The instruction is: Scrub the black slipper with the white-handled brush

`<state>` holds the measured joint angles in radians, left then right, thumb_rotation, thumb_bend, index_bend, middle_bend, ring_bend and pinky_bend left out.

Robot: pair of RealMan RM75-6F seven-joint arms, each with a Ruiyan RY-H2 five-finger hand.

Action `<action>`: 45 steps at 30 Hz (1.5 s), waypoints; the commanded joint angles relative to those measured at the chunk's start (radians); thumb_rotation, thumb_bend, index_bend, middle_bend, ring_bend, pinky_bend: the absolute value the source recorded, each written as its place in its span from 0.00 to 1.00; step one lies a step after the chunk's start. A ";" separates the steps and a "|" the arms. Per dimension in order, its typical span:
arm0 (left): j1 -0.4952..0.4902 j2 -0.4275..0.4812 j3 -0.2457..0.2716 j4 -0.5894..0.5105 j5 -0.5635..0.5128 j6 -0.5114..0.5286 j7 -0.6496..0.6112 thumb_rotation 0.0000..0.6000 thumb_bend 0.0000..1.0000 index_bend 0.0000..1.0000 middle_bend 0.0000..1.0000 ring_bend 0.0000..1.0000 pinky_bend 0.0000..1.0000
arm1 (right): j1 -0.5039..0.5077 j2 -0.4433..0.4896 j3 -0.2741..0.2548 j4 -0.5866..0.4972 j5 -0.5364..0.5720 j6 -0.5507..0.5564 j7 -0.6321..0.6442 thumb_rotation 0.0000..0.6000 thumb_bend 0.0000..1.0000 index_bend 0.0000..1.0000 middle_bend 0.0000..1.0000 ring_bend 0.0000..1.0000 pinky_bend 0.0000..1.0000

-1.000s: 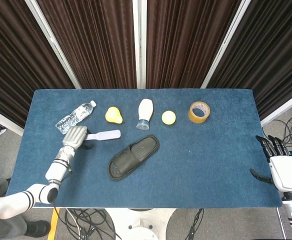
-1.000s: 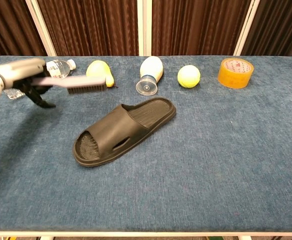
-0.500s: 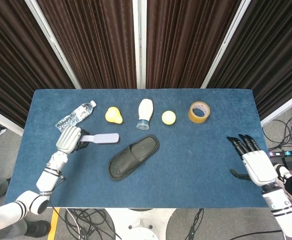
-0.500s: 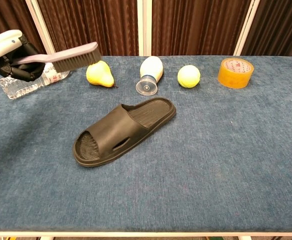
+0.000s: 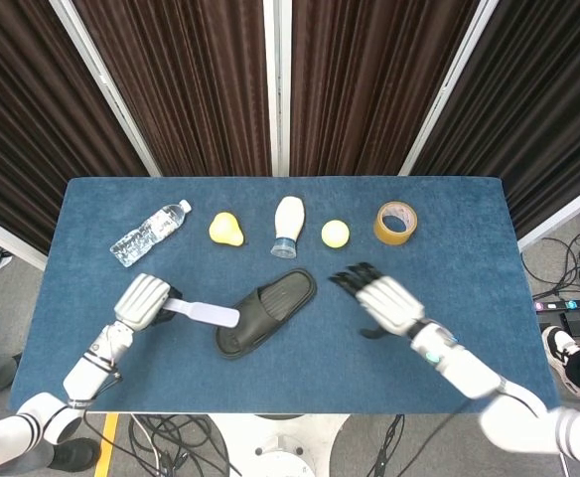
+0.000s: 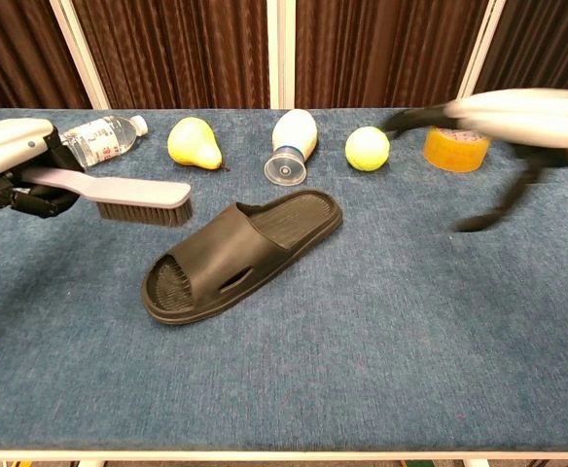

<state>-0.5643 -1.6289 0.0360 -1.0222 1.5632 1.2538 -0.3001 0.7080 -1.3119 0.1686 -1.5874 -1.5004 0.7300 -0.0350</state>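
No readable text; water bottle [image 6: 97,139] label and tape roll [image 6: 456,143] print too small

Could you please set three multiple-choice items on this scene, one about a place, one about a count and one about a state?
1. Where does the roll of tape lie?
A. at the far right of the back row
B. beside the water bottle
C. on the slipper

2. How many yellow things lie in the back row?
A. one
B. two
C. four

3. What does the left hand hold?
A. nothing
B. the slipper
C. the brush

Answers: 1 A, it ends the row past the ball. 2 B, the pear and the ball. 3 C, it grips the white handle, bristles near the black slipper.
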 commanded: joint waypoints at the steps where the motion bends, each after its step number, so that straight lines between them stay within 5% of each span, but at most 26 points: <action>1: 0.007 -0.007 0.014 0.015 0.030 0.020 -0.003 1.00 0.80 1.00 1.00 1.00 1.00 | 0.205 -0.196 0.074 0.182 0.133 -0.201 -0.102 1.00 0.08 0.00 0.05 0.00 0.01; 10: 0.009 -0.028 0.014 0.027 0.067 0.047 -0.025 1.00 0.79 1.00 1.00 1.00 1.00 | 0.409 -0.414 0.064 0.487 0.334 -0.363 -0.220 1.00 0.07 0.00 0.01 0.00 0.00; 16: -0.004 -0.061 -0.017 0.059 0.043 0.021 -0.051 1.00 0.79 1.00 1.00 1.00 1.00 | 0.468 -0.465 0.034 0.570 0.423 -0.390 -0.246 1.00 0.08 0.00 0.05 0.00 0.00; 19: -0.015 -0.091 -0.035 0.091 0.024 -0.006 -0.061 1.00 0.79 1.00 1.00 1.00 1.00 | 0.483 -0.476 0.015 0.584 0.448 -0.376 -0.262 1.00 0.11 0.03 0.12 0.01 0.01; 28: -0.059 -0.198 -0.087 0.239 -0.017 -0.065 -0.078 1.00 0.78 1.00 1.00 1.00 1.00 | 0.494 -0.489 -0.016 0.600 0.470 -0.326 -0.278 1.00 0.24 0.34 0.31 0.15 0.19; 38: -0.061 -0.299 -0.039 0.426 0.021 -0.072 -0.057 1.00 0.78 1.00 1.00 1.00 1.00 | 0.505 -0.492 -0.038 0.609 0.488 -0.317 -0.284 1.00 0.25 0.39 0.33 0.16 0.21; 45: -0.037 -0.306 0.025 0.405 0.082 -0.017 -0.060 1.00 0.78 1.00 1.00 1.00 1.00 | 0.510 -0.492 -0.044 0.608 0.501 -0.315 -0.277 1.00 0.25 0.40 0.34 0.16 0.23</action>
<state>-0.6069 -1.9359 0.0510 -0.6041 1.6348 1.2219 -0.3617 1.2167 -1.8036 0.1249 -0.9804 -1.0008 0.4156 -0.3114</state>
